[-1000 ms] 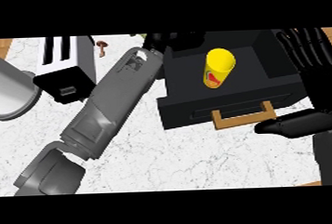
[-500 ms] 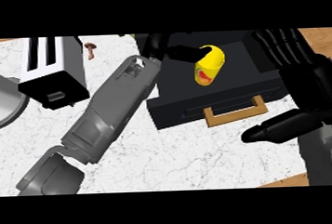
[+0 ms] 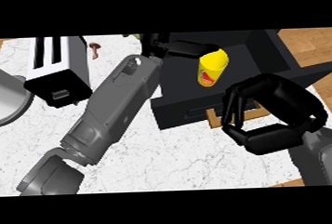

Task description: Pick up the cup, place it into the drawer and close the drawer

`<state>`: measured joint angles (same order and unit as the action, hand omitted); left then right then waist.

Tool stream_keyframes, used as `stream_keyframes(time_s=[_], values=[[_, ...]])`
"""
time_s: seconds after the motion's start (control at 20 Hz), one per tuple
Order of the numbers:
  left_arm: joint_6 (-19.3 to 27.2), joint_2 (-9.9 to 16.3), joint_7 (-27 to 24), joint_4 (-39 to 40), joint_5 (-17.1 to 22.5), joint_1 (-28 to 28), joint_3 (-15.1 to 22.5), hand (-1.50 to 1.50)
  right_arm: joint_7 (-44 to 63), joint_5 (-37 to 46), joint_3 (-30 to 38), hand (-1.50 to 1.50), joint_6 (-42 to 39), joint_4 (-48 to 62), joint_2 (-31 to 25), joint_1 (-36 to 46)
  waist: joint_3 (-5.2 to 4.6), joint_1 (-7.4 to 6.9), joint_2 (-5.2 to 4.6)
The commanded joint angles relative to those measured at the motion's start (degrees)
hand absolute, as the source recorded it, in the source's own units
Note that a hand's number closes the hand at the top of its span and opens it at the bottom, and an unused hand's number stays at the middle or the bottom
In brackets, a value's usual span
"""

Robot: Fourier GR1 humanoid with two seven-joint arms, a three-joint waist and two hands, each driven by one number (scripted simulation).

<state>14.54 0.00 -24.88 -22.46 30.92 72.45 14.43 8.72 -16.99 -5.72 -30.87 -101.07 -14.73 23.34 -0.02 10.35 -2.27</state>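
Inside the open black drawer (image 3: 263, 59), at upper centre of the head view, sits the yellow cup (image 3: 213, 67); it is tilted, with a red mark on its side, and rests on the drawer's dark floor. Left hand (image 3: 183, 47): black fingers reach in from the cup's upper left and overlap its top edge in view, but the hand has let go of the cup. The grey left forearm (image 3: 114, 111) runs diagonally from lower left up to that hand, crossing the white marbled counter (image 3: 191, 155). Right hand (image 3: 272, 112): positioned at the drawer's front face, lower right of the cup and apart from it. Its fingers are curled together into a hooked shape in front of the drawer's front; a small piece of the tan handle (image 3: 213, 116) shows just left of the fingers. Whether the fingers actually enclose the handle cannot be told, as the hand covers most of it. Toaster (image 3: 57, 66), black and white, stands on the counter at upper left, well apart from the drawer. A grey curved object (image 3: 3, 98) shows at the left edge, partly cut off. A small brown item (image 3: 95, 47) lies near the top edge beside the toaster; too small to identify.
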Motion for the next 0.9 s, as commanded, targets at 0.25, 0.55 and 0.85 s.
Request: stream_keyframes(time_s=[0.25, 0.55, 0.85], values=[[3.7, 0.0, -2.7, 0.8, 5.1, 1.0, -0.4, -1.5, 1.4, 18.0, -6.7, -1.5, -3.3, 0.8, -7.3, -2.3, 0.08, -5.67, 1.1], [0.5, 0.0, -6.1, -1.2, 6.0, -3.3, -2.2, -1.5, -4.5, 33.7, -11.0, -1.5, 4.3, 5.4, -6.9, -8.4, 0.06, -9.99, 1.93], [-2.2, 0.4, -6.8, -4.3, 6.7, -7.0, -2.3, -1.5, -14.0, 43.7, -16.0, -1.5, 9.5, 28.0, -4.1, -3.0, 0.1, -12.94, 1.77]])
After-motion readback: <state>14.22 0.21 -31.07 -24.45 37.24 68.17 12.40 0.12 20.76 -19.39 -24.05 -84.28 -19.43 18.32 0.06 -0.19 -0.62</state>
